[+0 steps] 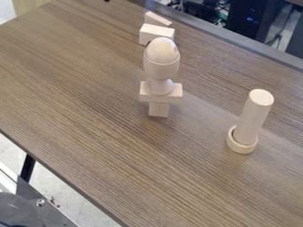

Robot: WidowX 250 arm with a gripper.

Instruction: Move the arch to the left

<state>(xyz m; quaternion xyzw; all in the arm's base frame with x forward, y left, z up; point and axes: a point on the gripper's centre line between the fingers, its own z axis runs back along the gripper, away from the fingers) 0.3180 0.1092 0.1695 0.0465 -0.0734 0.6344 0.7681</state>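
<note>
- Two pale blocks sit up at the far side of the table [89,88], and the nearer one, by my read, is our arch [156,33]!
- Score so far: nothing here points to a finished move. The arch lines up behind the tall stack, with tabletop stretching away on its left, so I'd call this the opening stage.
- Left to play, as I judge it: grip, shift left, set down, let go. No finish mark to aim for, so the exact end spot is anyone's guess.
- And the gripper's jaws? How wide they stand, and whether they have hold of anything, I cannot tell.
- Now the arch itself: bare, light wood, chunky, a flat top and crisp edges. A dark nick low on its front hints at the curved cut-out.
- Its lower right tucks behind the egg-shaped piece [163,50], so the full curve is hidden.
- Right behind it, a slanted block [156,19]; whether those two touch, I can't say.
</note>
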